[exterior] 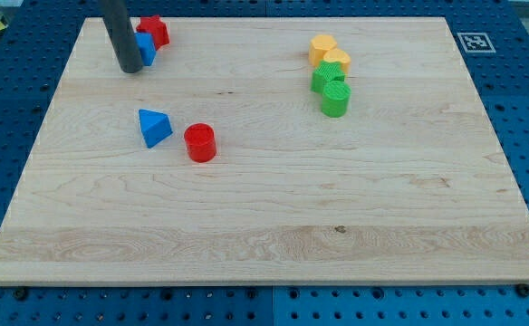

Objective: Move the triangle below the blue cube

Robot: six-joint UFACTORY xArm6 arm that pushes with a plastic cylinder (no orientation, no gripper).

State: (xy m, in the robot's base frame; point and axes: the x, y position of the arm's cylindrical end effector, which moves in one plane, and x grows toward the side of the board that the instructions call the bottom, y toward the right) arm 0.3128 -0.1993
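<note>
The blue triangle (pixel 154 127) lies at the view's left middle of the wooden board, with a red cylinder (pixel 199 143) close on its right. The blue cube (pixel 146 47) sits near the view's top left, partly hidden behind my rod, with a red star-shaped block (pixel 154 31) touching it on its upper right. My tip (pixel 129 68) rests on the board right at the blue cube's left side, well above the triangle.
At the view's top right is a tight cluster: an orange block (pixel 321 47), a yellow block (pixel 337 62), a green block (pixel 324 80) and a green cylinder (pixel 335 99). The board (pixel 274 226) is edged by a blue pegboard.
</note>
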